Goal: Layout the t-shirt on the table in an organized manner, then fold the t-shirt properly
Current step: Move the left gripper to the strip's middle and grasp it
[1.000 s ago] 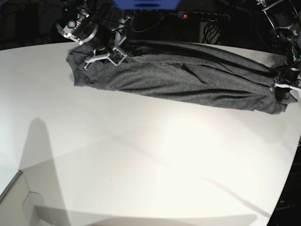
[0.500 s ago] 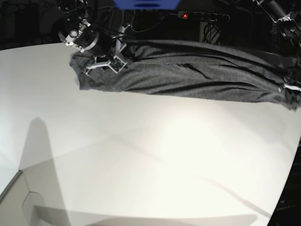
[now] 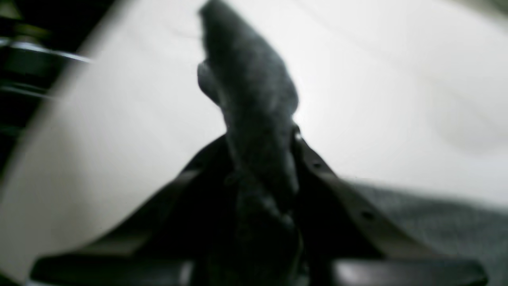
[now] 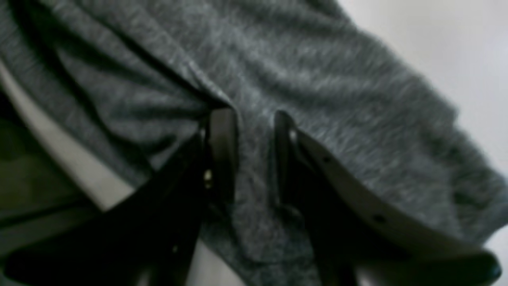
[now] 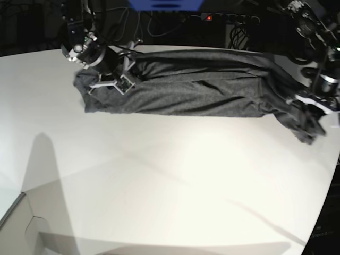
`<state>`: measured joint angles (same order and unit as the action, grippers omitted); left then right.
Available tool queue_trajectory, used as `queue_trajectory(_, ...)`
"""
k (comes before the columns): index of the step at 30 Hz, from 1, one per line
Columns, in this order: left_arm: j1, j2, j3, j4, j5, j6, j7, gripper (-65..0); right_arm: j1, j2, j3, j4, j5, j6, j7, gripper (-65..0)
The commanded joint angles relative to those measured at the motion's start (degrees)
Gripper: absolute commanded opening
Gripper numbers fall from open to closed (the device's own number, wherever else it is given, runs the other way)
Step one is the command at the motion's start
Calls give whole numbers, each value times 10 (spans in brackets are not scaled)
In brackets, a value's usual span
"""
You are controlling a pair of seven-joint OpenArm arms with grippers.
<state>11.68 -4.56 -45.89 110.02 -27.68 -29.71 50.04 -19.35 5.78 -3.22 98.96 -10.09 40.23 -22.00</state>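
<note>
t-shirt (image 5: 202, 90): heathered dark grey, plain, no print | table (image 5: 159, 186): smooth white | power strip (image 5: 228, 18): black, red light

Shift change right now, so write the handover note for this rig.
Left hand: shut on a bunched end of the t-shirt, at the table's right side in the base view.
Right hand: part open, holding a fold of cloth at the shirt's other end.
Shirt: stretched between the two hands along the far edge of the table, bunched lengthwise and creased, one end drooping by the left hand.
Done: both ends gripped, shirt pulled out long.
Left: fold the left hand's end over toward the other end.
</note>
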Motion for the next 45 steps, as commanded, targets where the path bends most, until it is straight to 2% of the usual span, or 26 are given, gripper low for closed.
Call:
queue_trajectory(1, 4, -7, 11, 11, -11, 0, -17, -649, 1, 1, 3, 22, 13, -2, 16, -474)
queue_trajectory(4, 28, -7, 59, 11, 18, 0, -48, -649, 1, 1, 11, 42, 13, -2, 16, -474)
queue_trajectory(8, 51, -7, 125, 11, 101, 0, -94, -649, 1, 0, 27, 61, 13, -2, 16, -475)
queue_trajectory(14, 81, -7, 218, 17, 148, 0, -143, -649, 5, -14, 73, 92, 14, -2, 16, -475)
queue_trajectory(18, 81, -3, 263, 17, 176, 0, -147, -649, 6, -24, 97, 99, 14, -2, 16, -467)
queue_trajectory(22, 81, -6, 320, 17, 205, 0, -147, -649, 1, -21, 98, 99, 14, -2, 16, -442)
queue_trajectory(30, 77, -2, 427, 17, 294, 7, -148, -649, 1, -21, 98, 100, 14, -2, 16, -441)
queue_trajectory(45, 48, -4, 523, 11, 392, 7, -147, -646, 8, -16, 115, 99, 14, -2, 16, -440)
